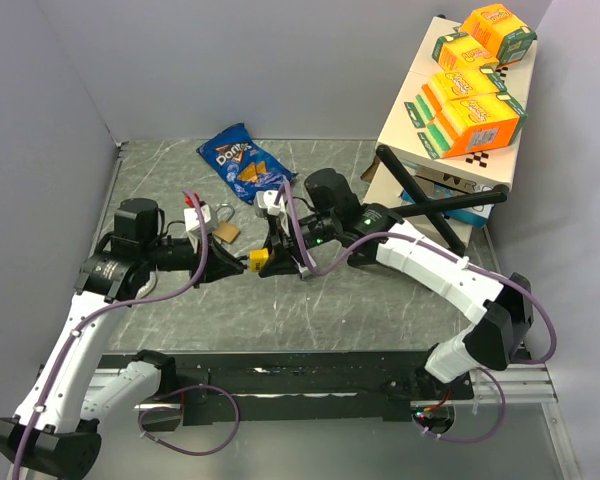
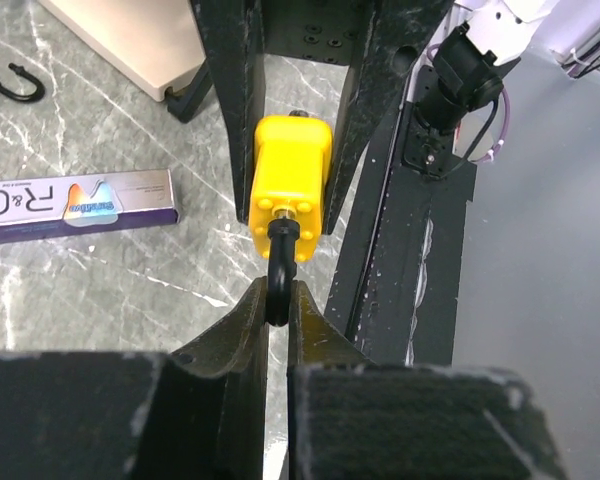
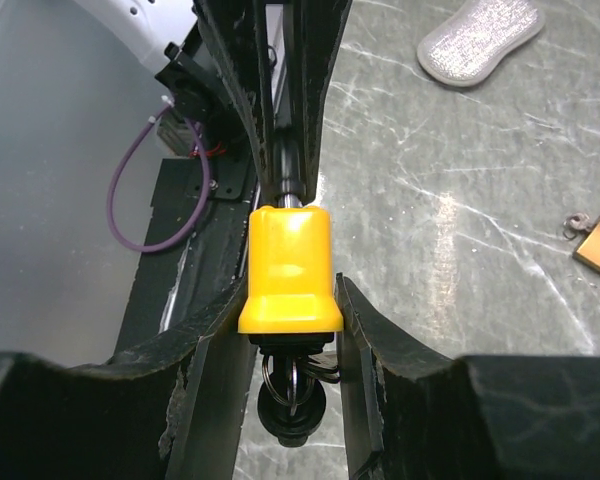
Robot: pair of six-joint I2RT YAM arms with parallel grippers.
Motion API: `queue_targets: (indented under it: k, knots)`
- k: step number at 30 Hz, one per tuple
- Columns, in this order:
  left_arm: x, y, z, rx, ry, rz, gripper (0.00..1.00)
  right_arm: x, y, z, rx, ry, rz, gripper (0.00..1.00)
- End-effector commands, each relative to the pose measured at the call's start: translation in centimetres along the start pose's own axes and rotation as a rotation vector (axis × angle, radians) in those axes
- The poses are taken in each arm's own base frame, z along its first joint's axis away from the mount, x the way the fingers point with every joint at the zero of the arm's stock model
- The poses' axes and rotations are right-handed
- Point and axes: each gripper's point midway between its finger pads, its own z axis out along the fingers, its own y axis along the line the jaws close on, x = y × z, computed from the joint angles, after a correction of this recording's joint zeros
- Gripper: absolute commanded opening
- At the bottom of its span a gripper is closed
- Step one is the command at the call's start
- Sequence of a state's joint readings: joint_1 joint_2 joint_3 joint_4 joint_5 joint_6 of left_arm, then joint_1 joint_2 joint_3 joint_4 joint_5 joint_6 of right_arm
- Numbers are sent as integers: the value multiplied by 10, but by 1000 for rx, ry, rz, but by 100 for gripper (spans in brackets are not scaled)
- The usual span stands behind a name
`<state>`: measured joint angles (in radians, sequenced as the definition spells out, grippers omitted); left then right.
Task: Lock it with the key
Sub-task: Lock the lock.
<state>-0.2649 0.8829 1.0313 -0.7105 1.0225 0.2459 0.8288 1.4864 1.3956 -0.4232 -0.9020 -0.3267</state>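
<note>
Heads up, your chunky yellow plastic-cased padlock (image 3: 288, 265) is up off the grey marble-look table (image 1: 360, 310), hanging between both arms around the middle of the workspace. Your right gripper (image 3: 290, 300) is clamped on the yellow body, one finger pressed against each side. Your left gripper (image 2: 278, 310) is pinched tight on the black shackle (image 2: 281, 255) sticking out of the lock's other end. There's a dark bunch of key rings (image 3: 295, 395) dangling at the end nearest the right wrist camera, but I can't tell if a key is actually seated in the lock. A brass padlock (image 1: 225, 232) sits on the table just behind the grippers, with a blue Doritos chip bag (image 1: 242, 160) further back.
</note>
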Motion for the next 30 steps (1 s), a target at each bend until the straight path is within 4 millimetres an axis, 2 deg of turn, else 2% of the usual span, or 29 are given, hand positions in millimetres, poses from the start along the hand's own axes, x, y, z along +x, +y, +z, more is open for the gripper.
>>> queue_targets:
  k: [1,17,30]
  knots:
    - [-19,-1,15,60,-66,79,1,-53,15,12,-107,-127,-136,0]
    - [-20,-6,37,144,-109,36,1,-64,24,34,-144,-150,-167,0]
    - [4,-10,49,188,-61,-3,1,-80,29,37,-153,-190,-225,0]
